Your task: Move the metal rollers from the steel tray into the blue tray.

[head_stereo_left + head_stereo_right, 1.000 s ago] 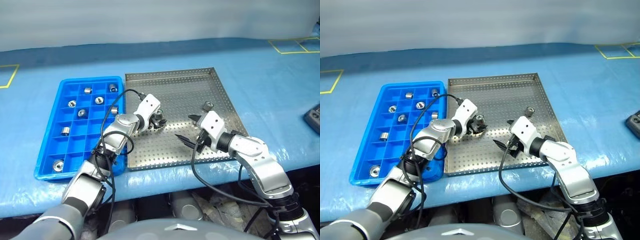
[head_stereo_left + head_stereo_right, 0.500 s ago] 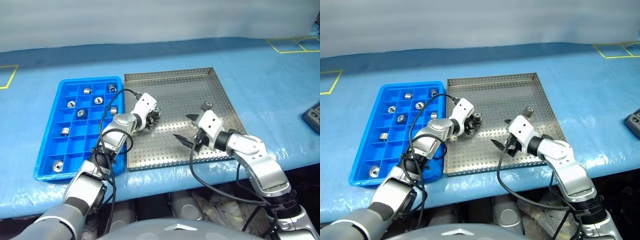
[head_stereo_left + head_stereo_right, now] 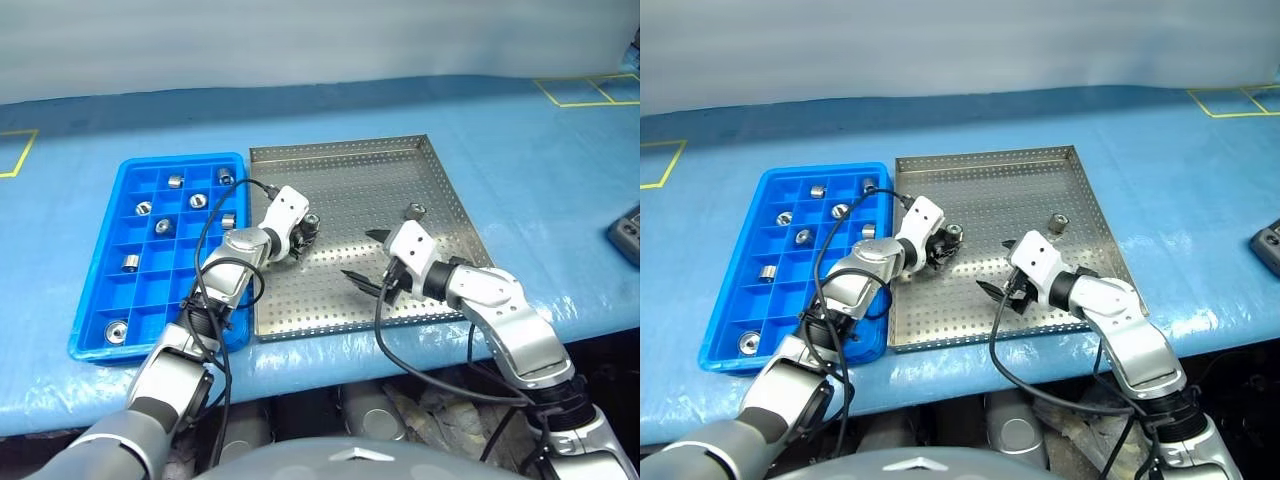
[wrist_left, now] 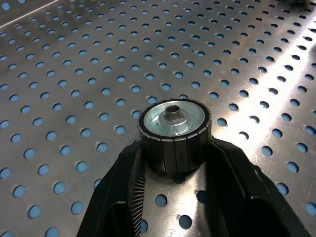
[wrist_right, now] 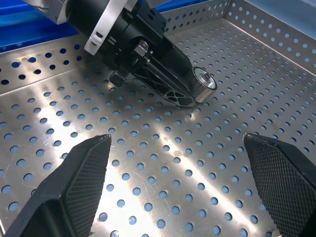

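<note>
My left gripper [image 3: 308,226] is shut on one of the metal rollers [image 4: 174,132], a small shiny cylinder with a centre hole. It sits low over the left part of the steel tray [image 3: 350,170], next to the blue tray [image 3: 180,159]. The right wrist view shows that held roller [image 5: 203,85] at the tip of the left fingers. My right gripper [image 3: 362,255] stands open over the tray's middle, nothing between its fingers [image 5: 74,187]. Another roller [image 3: 415,211] stands near the tray's right rim. Several rollers [image 3: 163,226] lie in separate blue tray compartments.
Both trays rest side by side on a table under a blue cover [image 3: 520,140] with yellow tape marks [image 3: 585,92]. A dark device [image 3: 627,233] lies at the far right edge. The table's front edge runs just below the trays.
My left gripper has closed its fingers on the roller in the steel tray while staying in place. The right gripper stays open and has hardly moved.
</note>
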`<action>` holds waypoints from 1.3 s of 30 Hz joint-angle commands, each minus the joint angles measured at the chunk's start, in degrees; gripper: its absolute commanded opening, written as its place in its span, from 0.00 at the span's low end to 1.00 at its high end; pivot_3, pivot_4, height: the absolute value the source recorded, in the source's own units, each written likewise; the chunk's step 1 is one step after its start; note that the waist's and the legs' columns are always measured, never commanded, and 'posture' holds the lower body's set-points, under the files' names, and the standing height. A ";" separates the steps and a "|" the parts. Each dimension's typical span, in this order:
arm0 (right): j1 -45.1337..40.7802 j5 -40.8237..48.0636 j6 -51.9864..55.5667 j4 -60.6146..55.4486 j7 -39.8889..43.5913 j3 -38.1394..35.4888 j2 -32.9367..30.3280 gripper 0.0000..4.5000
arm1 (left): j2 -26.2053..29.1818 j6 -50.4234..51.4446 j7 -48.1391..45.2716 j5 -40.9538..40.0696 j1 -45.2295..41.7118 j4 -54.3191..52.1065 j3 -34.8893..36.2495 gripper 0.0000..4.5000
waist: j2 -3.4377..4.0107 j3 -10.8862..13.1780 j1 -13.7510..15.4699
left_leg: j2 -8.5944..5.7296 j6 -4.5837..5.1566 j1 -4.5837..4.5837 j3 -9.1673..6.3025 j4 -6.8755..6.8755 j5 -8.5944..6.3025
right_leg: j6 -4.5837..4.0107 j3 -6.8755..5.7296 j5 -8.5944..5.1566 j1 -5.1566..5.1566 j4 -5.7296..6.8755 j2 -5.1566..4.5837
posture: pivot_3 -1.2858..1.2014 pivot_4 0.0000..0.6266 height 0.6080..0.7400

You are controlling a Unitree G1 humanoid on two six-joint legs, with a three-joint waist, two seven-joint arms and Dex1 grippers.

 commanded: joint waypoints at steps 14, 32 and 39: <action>-8.22 0.84 -3.89 7.99 6.00 4.68 2.94 1.00 | 13.18 15.51 -0.73 -8.82 19.04 -46.52 16.69 0.45 | 0.08 0.02 1.94 | 0.06 -0.04 -0.06 -0.06 -0.01 0.01 | -0.03 -0.03 0.01 -0.12 0.06 -0.04 | 0.48 0.24 1.00; -14.46 -0.08 -7.59 14.43 11.56 8.89 5.81 1.00 | 14.70 26.46 10.62 -7.72 40.16 -66.39 32.57 0.45 | 0.04 0.03 10.56 | 0.01 -0.23 0.01 -0.36 -0.02 0.13 | -0.17 -0.42 -0.07 0.10 0.00 -0.08 | 0.54 0.24 1.00; -14.22 0.00 -7.68 13.76 11.63 8.62 5.51 1.00 | 12.95 25.13 11.72 -7.76 39.68 -61.98 29.26 0.45 | 0.05 0.03 10.42 | 0.01 -0.38 0.16 -0.42 -0.05 0.21 | -0.24 -0.49 -0.11 0.25 0.00 -0.05 | 0.53 0.24 1.00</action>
